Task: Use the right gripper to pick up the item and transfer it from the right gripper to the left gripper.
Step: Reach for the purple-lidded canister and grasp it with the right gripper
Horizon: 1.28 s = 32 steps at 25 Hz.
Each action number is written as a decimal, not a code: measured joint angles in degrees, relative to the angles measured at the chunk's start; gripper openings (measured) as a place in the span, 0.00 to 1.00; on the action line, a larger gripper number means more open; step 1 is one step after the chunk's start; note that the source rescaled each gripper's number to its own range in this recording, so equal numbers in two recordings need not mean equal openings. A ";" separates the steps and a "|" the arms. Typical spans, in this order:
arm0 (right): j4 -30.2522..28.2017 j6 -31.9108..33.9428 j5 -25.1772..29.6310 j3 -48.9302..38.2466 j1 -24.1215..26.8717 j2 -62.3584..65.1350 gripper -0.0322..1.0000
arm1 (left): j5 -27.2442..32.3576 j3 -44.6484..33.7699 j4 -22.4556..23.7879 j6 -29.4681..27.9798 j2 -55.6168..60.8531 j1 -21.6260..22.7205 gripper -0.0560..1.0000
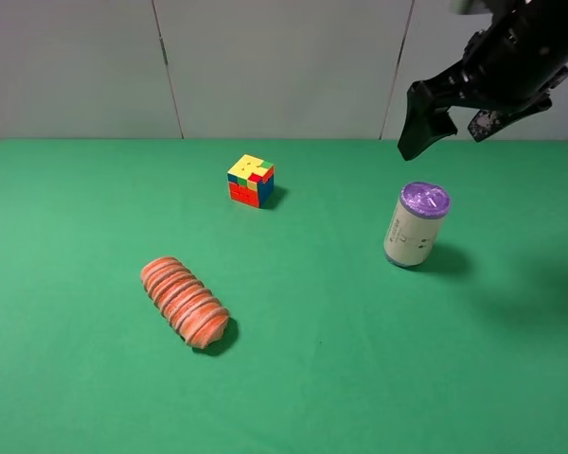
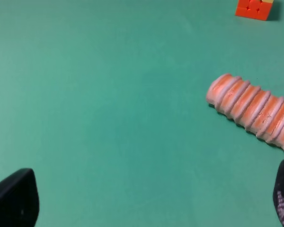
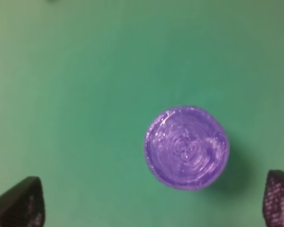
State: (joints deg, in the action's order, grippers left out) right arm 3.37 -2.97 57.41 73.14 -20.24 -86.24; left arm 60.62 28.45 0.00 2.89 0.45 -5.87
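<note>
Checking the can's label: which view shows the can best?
Exterior high: the can stands upright, purple top, cream side and dark print all visible. The right wrist view shows only its purple top from above. The left wrist view misses it.

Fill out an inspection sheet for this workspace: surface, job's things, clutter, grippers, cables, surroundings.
Surface: green cloth, flat, no spills seen.
Job's things: can standing upright on the right side, purple end up, nothing touching it.
Clutter: orange ribbed roll lying front-left; puzzle cube further back; both well apart from the can.
Grippers: right gripper open, raised above the can, empty. Left gripper open, empty, over bare cloth near the roll.
Cables: nothing seen.
Surroundings: pale panelled wall behind the table.
</note>
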 joint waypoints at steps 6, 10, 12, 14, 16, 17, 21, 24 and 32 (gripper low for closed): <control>-10.83 9.38 0.11 0.00 -2.76 -4.33 1.00 | 0.00 0.00 0.00 0.00 0.00 0.00 0.98; -12.88 10.96 0.06 0.00 -2.65 -8.15 1.00 | 0.00 0.00 0.00 0.00 0.00 0.00 0.98; -12.77 11.20 -0.08 0.00 -2.65 -10.17 1.00 | 0.00 0.00 0.00 0.00 0.00 0.00 0.98; -12.44 11.20 -0.44 0.00 -2.65 -11.78 1.00 | 0.00 0.00 0.00 0.00 0.00 0.00 0.98; -12.40 11.20 -1.05 0.00 -2.65 -13.18 1.00 | 0.00 0.00 0.00 0.00 0.00 0.00 0.98; -12.40 11.20 -1.32 0.00 -2.65 -13.88 1.00 | 0.00 0.00 0.00 0.00 0.00 0.00 0.98; -12.60 11.20 -2.34 0.00 -2.50 -16.13 1.00 | 0.00 0.00 0.00 0.00 0.00 0.00 0.98; -12.16 10.94 -3.20 0.03 -1.07 -17.51 1.00 | 0.00 0.00 0.00 0.00 0.00 0.00 0.98; -4.26 5.06 -3.52 0.11 3.15 -20.19 1.00 | 0.00 0.00 0.00 0.00 0.00 0.00 0.98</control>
State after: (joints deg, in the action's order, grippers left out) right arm -0.89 2.09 53.89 73.25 -17.09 -106.44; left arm 60.62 28.45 0.00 2.89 0.45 -5.87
